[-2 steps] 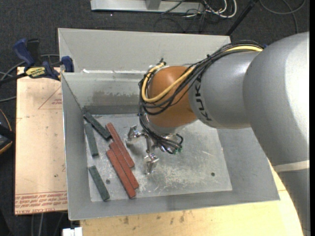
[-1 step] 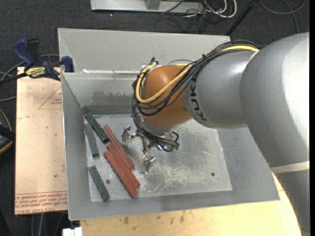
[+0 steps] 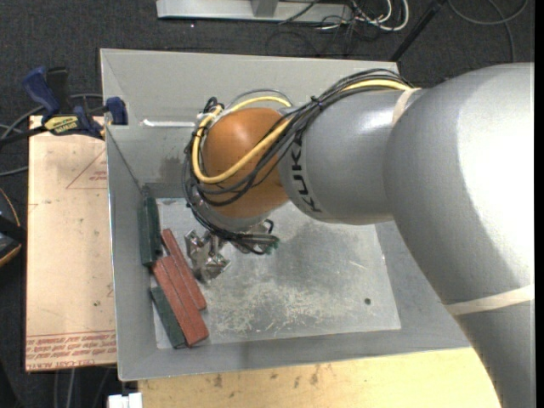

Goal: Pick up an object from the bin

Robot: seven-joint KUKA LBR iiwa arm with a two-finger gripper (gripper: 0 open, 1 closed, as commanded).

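Presently the gripper (image 3: 206, 260) is hanging low, seemingly mid-approach, just beside the red-brown bars (image 3: 181, 286) lying by the bin's (image 3: 255, 83) left wall. Whether it is spread or pinching cannot be told. The next move probably calls for centring over one bar.

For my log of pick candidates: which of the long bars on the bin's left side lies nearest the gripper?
The reddish-brown bar, just left of the gripper. The dark green bars lie beyond it, closer to the bin wall.
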